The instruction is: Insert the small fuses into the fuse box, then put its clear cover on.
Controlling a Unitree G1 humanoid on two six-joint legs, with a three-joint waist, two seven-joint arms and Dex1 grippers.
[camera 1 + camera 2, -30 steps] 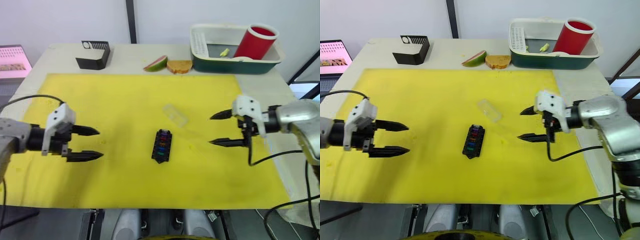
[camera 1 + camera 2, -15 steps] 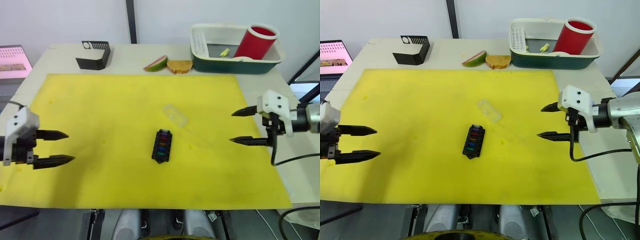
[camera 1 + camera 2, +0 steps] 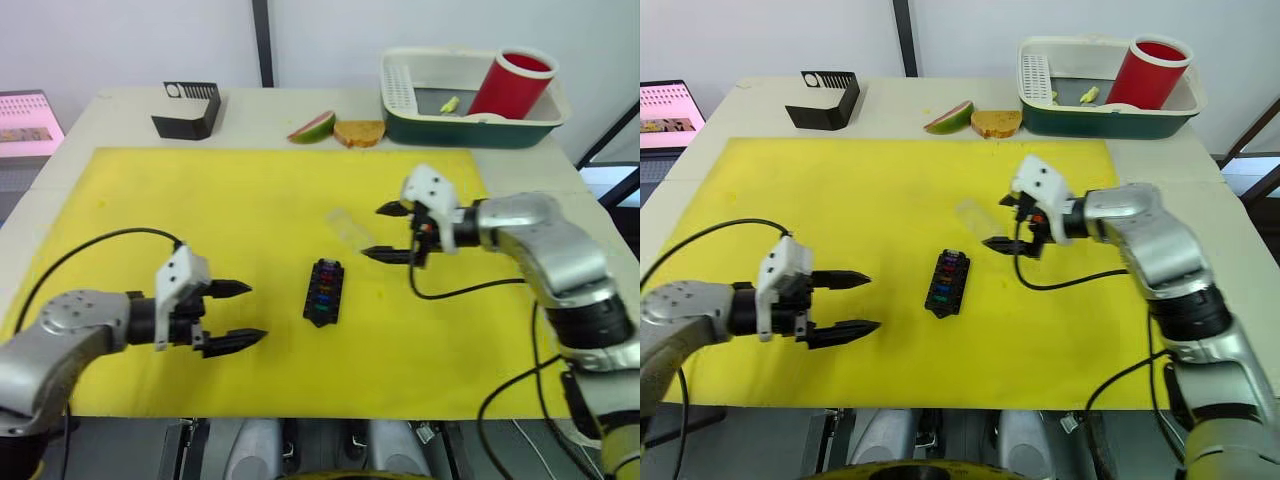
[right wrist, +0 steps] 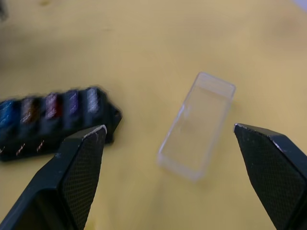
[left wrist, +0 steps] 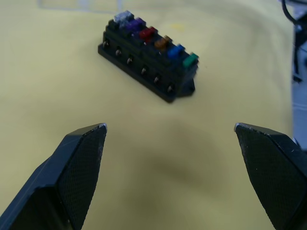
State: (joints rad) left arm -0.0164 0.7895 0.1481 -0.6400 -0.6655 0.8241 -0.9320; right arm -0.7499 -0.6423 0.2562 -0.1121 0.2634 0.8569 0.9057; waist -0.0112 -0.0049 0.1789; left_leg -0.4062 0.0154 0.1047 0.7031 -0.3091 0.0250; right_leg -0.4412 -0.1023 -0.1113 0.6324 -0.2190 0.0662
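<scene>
Fuse box [image 3: 947, 283] flanked by two spread grippers
Right gripper [image 3: 1001, 221] is held just beside the clear cover [image 3: 975, 218]; left gripper [image 3: 864, 301] hovers apart.

Light was bright, even and diffuse, with only soft, faint shadows on the mat [image 3: 200, 190]. Past the left gripper [image 5: 170, 143] the fuse box [image 5: 146, 60] looked fairly sharp; beyond the right gripper [image 4: 170, 143] it was smeared, the cover [image 4: 196, 124] slightly soft
</scene>
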